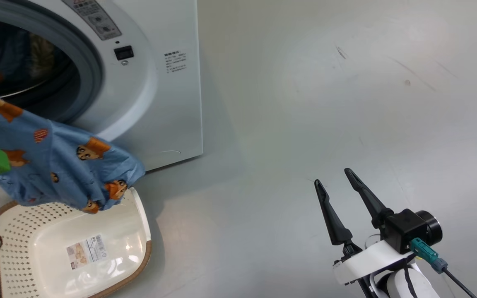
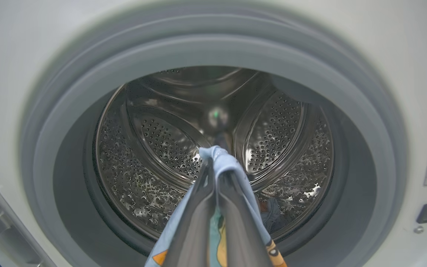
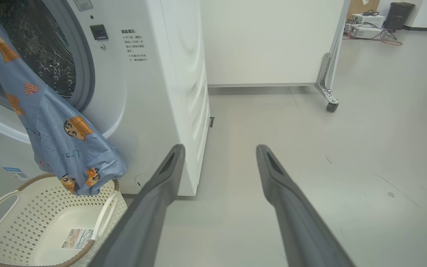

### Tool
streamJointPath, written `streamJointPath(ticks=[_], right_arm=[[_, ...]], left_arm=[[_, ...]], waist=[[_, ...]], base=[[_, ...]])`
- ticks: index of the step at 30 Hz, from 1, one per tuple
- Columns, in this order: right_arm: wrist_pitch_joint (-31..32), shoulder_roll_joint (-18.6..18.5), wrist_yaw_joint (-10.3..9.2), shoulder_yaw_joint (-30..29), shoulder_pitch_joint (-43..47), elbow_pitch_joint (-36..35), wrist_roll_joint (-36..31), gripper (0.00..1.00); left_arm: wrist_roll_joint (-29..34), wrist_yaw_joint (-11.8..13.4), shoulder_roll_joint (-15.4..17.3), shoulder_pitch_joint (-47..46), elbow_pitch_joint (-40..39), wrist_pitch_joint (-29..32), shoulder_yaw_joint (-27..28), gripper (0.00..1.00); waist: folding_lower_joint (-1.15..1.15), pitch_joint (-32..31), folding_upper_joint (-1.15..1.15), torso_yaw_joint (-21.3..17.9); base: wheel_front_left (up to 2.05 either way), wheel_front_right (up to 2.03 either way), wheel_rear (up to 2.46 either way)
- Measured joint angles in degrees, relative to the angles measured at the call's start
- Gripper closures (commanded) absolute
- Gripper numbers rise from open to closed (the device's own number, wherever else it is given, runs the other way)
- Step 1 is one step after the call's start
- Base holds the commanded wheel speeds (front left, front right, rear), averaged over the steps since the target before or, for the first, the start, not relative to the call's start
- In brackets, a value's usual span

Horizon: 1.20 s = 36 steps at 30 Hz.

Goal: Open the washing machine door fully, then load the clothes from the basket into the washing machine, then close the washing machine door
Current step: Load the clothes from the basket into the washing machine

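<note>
The white washing machine point(image 1: 168, 103) fills the head view from nine to twelve o'clock, its round mouth uncovered. In the left wrist view, its grey gasket point(image 2: 350, 122) rings the perforated steel drum point(image 2: 154, 148). A dim bluish patch at five o'clock inside the drum may be cloth, though it is too dark to be sure. Bare grey floor point(image 1: 325, 103) spreads from one to six o'clock.

A light blue garment point(image 1: 56, 165) printed with orange-brown cartoon figures hangs across the lower lip of the opening at nine o'clock. Its bottom end dangles into the basket point(image 1: 23, 231). This cream perforated basket stands on the floor just in front of the washer, at seven o'clock, with a label sticker point(image 1: 86, 250) on its bottom.

The left gripper point(image 2: 215, 174) points straight at the drum, its two fingers pressed together with a fold of the garment pinched between them and draped over their tips. The right gripper point(image 1: 333, 177) hovers over the floor at four o'clock, well away from the washer, fingers spread wide and holding nothing.
</note>
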Motion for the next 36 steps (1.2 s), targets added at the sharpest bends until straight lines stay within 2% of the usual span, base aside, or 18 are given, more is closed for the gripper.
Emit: streamJointPath(ticks=[6, 12, 21, 28, 31, 36], right_arm=[[0.0, 0.3, 0.00, 1.7, -1.1, 0.0, 0.4, 0.00], [0.0, 0.5, 0.00, 3.2, -2.6, 0.0, 0.4, 0.00], [0.0, 0.7, 0.00, 4.5, -4.3, -0.1, 0.4, 0.00], [0.0, 0.9, 0.00, 5.8, -5.2, -0.2, 0.4, 0.00], [0.0, 0.9, 0.00, 5.5, -5.9, -0.3, 0.4, 0.00], [0.0, 0.9, 0.00, 5.5, -6.2, -0.3, 0.4, 0.00]], left_arm=[[0.1, 0.5, 3.8, -7.4, 6.4, 3.0, 4.0, 1.00], [0.8, 0.5, 8.0, -13.4, 11.3, 4.5, 5.8, 1.00], [0.3, 0.5, 11.0, -21.3, 18.2, 5.3, 6.2, 1.00], [0.2, 0.4, 13.0, -28.9, 20.3, 3.8, 6.5, 1.00], [0.2, -0.5, 13.9, -32.9, 20.8, 2.2, 5.9, 1.00], [0.3, -0.6, 14.2, -35.8, 23.4, 0.3, 5.4, 1.00]], waist=[[0.00, 5.0, 0.00, -3.5], [0.00, 9.7, 0.00, -5.8], [0.01, 16.4, 0.00, -8.2], [0.01, 19.9, 0.00, -9.7], [0.01, 21.0, 0.00, -10.3], [0.01, 21.8, 0.00, -11.2]], base=[[0.00, 0.00, 0.00], [0.00, 0.00, 0.00], [0.00, 0.00, 0.00], [0.00, 0.00, 0.00], [0.00, 0.00, 0.00], [0.00, 0.00, 0.00]])
